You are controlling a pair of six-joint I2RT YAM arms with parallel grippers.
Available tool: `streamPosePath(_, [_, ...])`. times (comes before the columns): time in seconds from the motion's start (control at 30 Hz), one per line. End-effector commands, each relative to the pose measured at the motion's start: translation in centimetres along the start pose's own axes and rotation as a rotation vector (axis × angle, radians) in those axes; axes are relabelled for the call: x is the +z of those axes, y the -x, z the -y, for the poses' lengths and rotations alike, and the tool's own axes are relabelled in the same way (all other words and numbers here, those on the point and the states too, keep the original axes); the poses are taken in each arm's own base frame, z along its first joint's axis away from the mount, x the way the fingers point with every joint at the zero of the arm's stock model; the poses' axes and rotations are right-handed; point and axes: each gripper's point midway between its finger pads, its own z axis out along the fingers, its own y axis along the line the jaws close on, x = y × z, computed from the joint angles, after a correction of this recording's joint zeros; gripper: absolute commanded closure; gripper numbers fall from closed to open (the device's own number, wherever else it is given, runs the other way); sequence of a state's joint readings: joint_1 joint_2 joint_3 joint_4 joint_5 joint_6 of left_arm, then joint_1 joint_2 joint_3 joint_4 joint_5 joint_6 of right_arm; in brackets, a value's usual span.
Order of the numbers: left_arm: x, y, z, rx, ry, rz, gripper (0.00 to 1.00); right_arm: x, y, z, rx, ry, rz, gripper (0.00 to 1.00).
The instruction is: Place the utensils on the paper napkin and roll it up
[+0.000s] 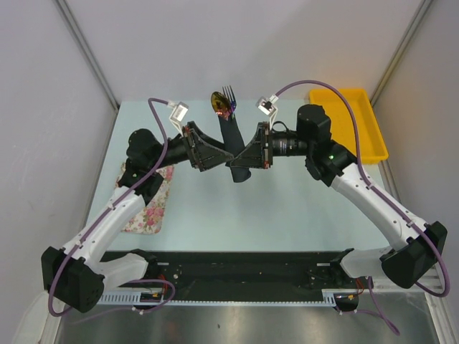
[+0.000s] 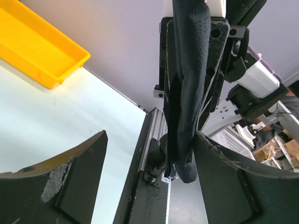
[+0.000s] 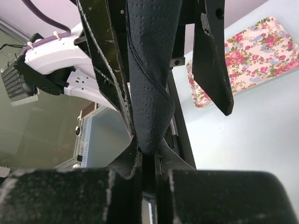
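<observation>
The black paper napkin (image 1: 237, 152) is rolled into a tube and held up off the table, between the two grippers. The utensils' gold spoon and fork ends (image 1: 224, 102) stick out of its far end. My right gripper (image 1: 249, 155) is shut on the roll; in the right wrist view its jaws (image 3: 148, 156) pinch the roll's lower end (image 3: 149, 84). My left gripper (image 1: 214, 154) is open on the roll's other side. In the left wrist view the roll (image 2: 187, 93) hangs between its spread fingers (image 2: 149, 135), close against the right one (image 2: 229, 182).
A yellow tray (image 1: 349, 122) stands at the back right and also shows in the left wrist view (image 2: 32, 51). A pink floral cloth mat (image 1: 152, 204) lies at the left under the left arm, and shows in the right wrist view (image 3: 254, 56).
</observation>
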State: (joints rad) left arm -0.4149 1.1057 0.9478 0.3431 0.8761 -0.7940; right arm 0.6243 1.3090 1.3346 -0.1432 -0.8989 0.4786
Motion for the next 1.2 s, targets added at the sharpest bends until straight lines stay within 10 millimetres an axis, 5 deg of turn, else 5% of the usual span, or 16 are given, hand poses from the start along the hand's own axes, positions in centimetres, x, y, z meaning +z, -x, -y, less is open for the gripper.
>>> streamPosePath(0.0, [0.2, 0.4, 2.4, 0.018, -0.104, 0.011, 0.22, -0.2, 1.9, -2.0, -0.075, 0.053, 0.050, 1.00])
streamPosePath(0.2, [0.6, 0.2, 4.0, -0.019, -0.181, 0.011, 0.35, 0.1, 1.3, -1.6, -0.086, 0.044, 0.034, 1.00])
streamPosePath(0.5, [1.0, 0.8, 4.0, -0.052, -0.198, 0.032, 0.68, 0.1, 0.7, -2.1, -0.108, 0.056, 0.022, 1.00])
streamPosePath(0.6, [1.0, 0.6, 4.0, -0.064, -0.201, 0.031, 0.84, -0.1, 0.7, -2.3, -0.123, 0.056, 0.030, 1.00])
streamPosePath(0.63, [1.1, 0.6, 4.0, -0.063, -0.203, 0.030, 0.98, -0.1, 0.8, -2.3, -0.126, 0.056, 0.031, 1.00])
streamPosePath(0.8, [1.0, 0.6, 4.0, -0.051, -0.200, 0.035, 1.00, -0.4, 0.8, -1.9, -0.127, 0.029, 0.032, 1.00])
streamPosePath(0.83, [0.9, 0.9, 4.1, -0.040, -0.198, 0.044, 1.00, -0.3, 0.8, -1.6, -0.122, 0.017, 0.032, 0.96])
streamPosePath(0.93, [0.8, 1.9, 4.1, -0.008, -0.192, 0.071, 1.00, -0.5, 0.3, -0.8, -0.097, -0.021, 0.016, 0.54])
streamPosePath(0.97, [0.8, 2.1, 4.0, 0.000, -0.187, 0.077, 1.00, -0.7, -0.2, -0.3, -0.074, -0.042, -0.002, 0.48])
streamPosePath(1.03, [0.6, 2.9, 3.7, 0.011, -0.173, 0.100, 1.00, -1.0, -0.6, 0.5, -0.083, -0.086, -0.008, 0.39])
streamPosePath(1.17, [0.6, 3.4, 3.4, 0.024, -0.163, 0.116, 1.00, -1.8, -1.6, 2.1, -0.082, -0.169, -0.011, 0.41])
